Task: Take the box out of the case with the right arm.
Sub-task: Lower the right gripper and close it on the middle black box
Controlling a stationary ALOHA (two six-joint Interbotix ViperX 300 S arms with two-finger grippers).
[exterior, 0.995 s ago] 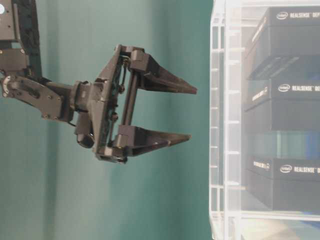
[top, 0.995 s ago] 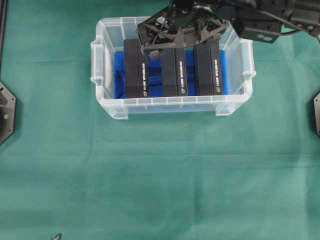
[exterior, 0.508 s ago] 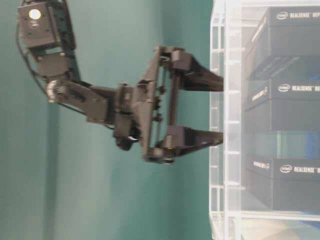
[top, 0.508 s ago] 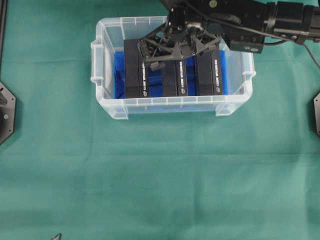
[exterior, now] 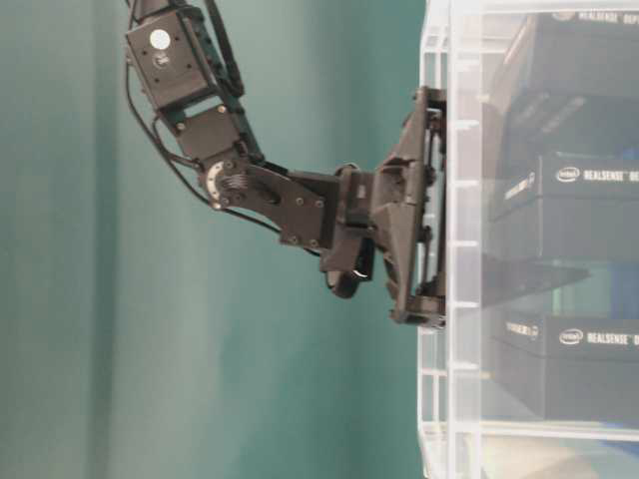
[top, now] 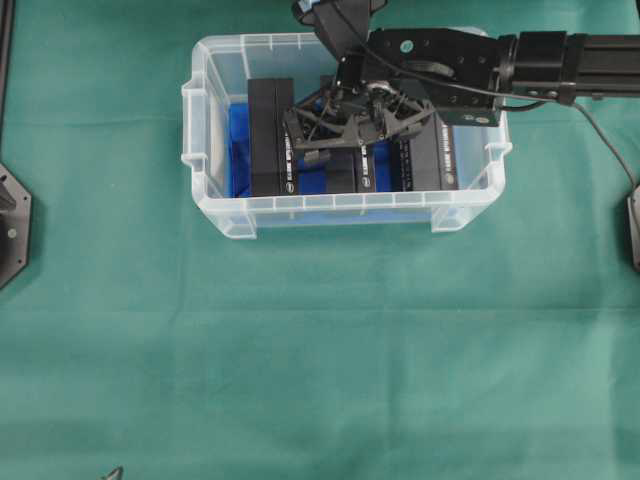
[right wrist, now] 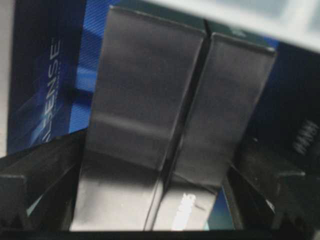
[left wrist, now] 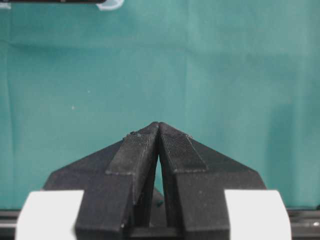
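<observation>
The right gripper's point(top: 350, 135) fingers are spread wide, one on each side of the middle box point(right wrist: 165, 125) in the case point(top: 205, 150). They may not touch it yet. Next: squeeze, then lift up.

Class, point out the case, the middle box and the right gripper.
case point(top: 345, 207), overhead view, front rim.
middle box point(right wrist: 165, 130), right wrist view, top face.
right gripper point(top: 355, 130), overhead view, between its open fingers.

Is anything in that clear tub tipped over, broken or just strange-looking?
One thing stands out. The right black box leans to the right inside the case, and the right pincer hangs open astride the middle box.
</observation>
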